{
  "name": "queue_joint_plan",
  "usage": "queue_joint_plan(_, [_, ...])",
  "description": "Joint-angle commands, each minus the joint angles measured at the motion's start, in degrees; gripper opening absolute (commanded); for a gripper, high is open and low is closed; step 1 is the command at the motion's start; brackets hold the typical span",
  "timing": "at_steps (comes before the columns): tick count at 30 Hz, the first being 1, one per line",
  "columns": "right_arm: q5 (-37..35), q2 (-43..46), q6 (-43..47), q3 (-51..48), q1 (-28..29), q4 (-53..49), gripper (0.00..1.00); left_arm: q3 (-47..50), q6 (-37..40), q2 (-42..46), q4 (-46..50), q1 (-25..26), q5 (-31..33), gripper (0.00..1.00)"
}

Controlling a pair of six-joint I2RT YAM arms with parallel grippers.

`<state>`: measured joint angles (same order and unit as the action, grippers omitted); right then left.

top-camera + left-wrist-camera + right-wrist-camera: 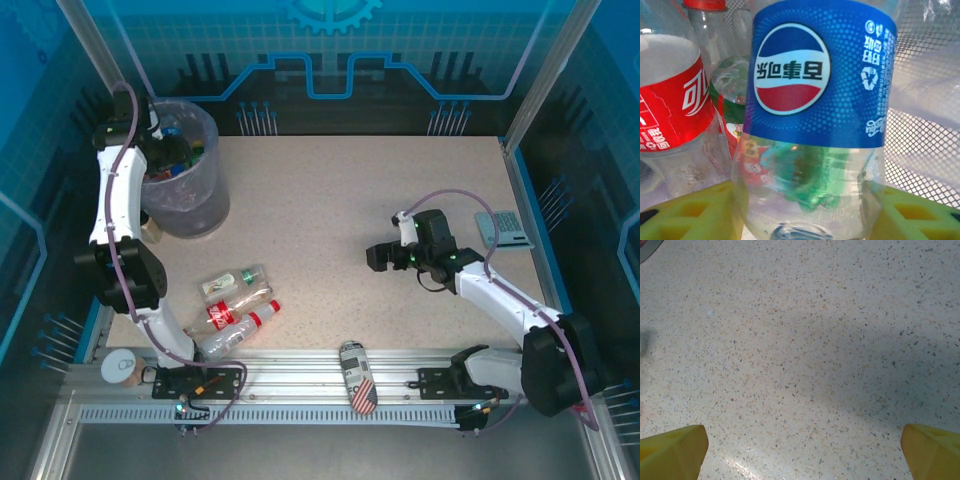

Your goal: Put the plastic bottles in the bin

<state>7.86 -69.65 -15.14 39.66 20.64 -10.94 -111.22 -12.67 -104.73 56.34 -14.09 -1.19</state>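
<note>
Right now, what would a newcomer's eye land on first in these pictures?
A blue-labelled bottle sits close between the yellow fingers of the left claw, inside the bin at the far left, red-labelled bottles beside it. Several more bottles lie loose on the table at near left, and a flag-patterned can rests on the front rail.

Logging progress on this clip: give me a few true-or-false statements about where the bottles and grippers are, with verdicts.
1. The left gripper is at the bin. True.
2. The bottle between its yellow fingers has a red label. False: the label is blue.
3. The right gripper holds a bottle. False: it is open above bare table.
4. Bottles lie on the table near the left arm's base. True.
5. The flag-patterned can is in the bin. False: it lies on the near rail.
</note>
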Motion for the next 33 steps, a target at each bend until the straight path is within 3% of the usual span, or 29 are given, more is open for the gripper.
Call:
queue_joint_plan(1, [-0.1,-0.5,0.5,2.1,0.8,-0.4,1.0,-1.7,1.2,0.3,0.8,-0.2,-0.6,0.68])
queue_joint_plan(11, [-0.1,-1.3,0.6,3.1,1.1,-0.8,1.0,-2.0,3.2,1.9,0.4,-0.1,0.6,0.85])
queue_joint_plan(18, [0.0,-1.9,0.9,4.1,1.2,-1.1,1.0,-1.7,8.8,10.2,0.1,4.6,9.7,0.91])
queue_joint_plan(22, [-0.1,-2.7,1.2,4.9,1.3,-0.9,1.0,-2.1,11.0,15.0,1.8,11.4,15.5,0.93])
queue_joint_plan(27, [-0.3,-3.8,1.6,6.1,1.2,-0.7,1.0,-1.2,11.6,19.4,7.9,23.6,21.6,0.91])
queue_joint_plan(33, [0.0,-5.0,1.8,7.0,1.2,-0.1,1.0,7.9,10.6,23.0,12.4,38.7,22.3,0.89])
